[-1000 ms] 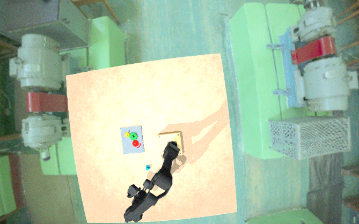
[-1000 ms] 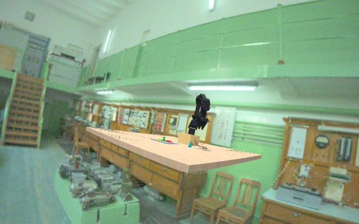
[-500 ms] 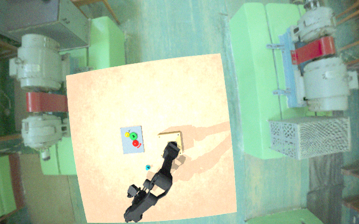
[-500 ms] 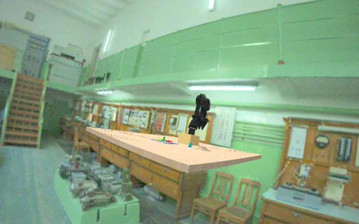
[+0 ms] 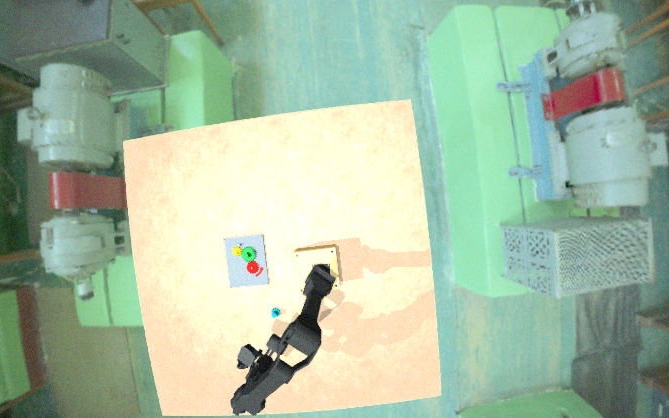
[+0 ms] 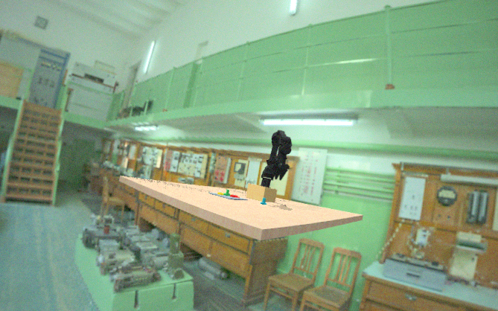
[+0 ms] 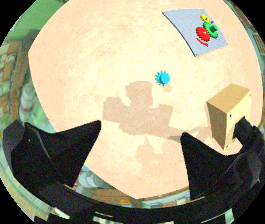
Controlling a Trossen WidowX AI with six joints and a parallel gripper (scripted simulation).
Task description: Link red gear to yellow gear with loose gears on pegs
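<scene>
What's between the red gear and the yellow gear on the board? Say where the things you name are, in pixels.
The green gear [image 5: 248, 253] [image 7: 210, 28], between the red [image 5: 252, 267] [image 7: 202, 34] and yellow [image 5: 236, 249] [image 7: 204, 18] gears; the top view shows it.

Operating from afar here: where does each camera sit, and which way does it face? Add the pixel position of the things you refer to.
Top: above the table [image 5: 196, 181], looking down; whole arm [image 5: 303, 334] shows.
Exterior: off to one side, looking across the table [image 6: 204, 204]; arm [image 6: 278, 154] upright beyond the blue gear [image 6: 263, 201].
Wrist: on the arm, looking out past both open fingers.
Top and exterior share the arm.
</scene>
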